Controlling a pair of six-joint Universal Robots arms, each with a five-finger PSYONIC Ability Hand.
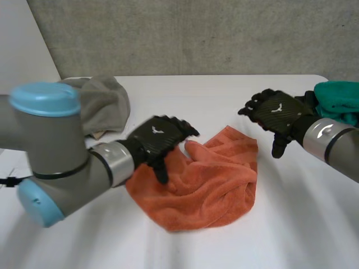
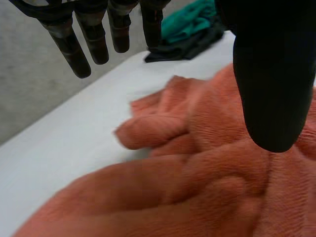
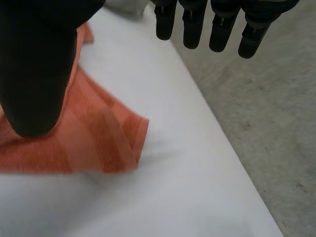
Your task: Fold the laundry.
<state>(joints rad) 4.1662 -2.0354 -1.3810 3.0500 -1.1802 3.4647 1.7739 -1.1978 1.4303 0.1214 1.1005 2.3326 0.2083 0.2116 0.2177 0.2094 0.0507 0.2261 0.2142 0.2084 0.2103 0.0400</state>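
Orange towel (image 1: 207,179) lies crumpled (1 edge hidden behind the left hand (image 1: 155,138)).

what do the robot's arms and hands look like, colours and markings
Both arms are thick grey tubes; the left arm carries round light-blue caps. A shiny silver cuff joins each wrist to its hand. The left hand and right hand are black with a small white mark on the back, slim dark fingers and a thick rounded thumb.
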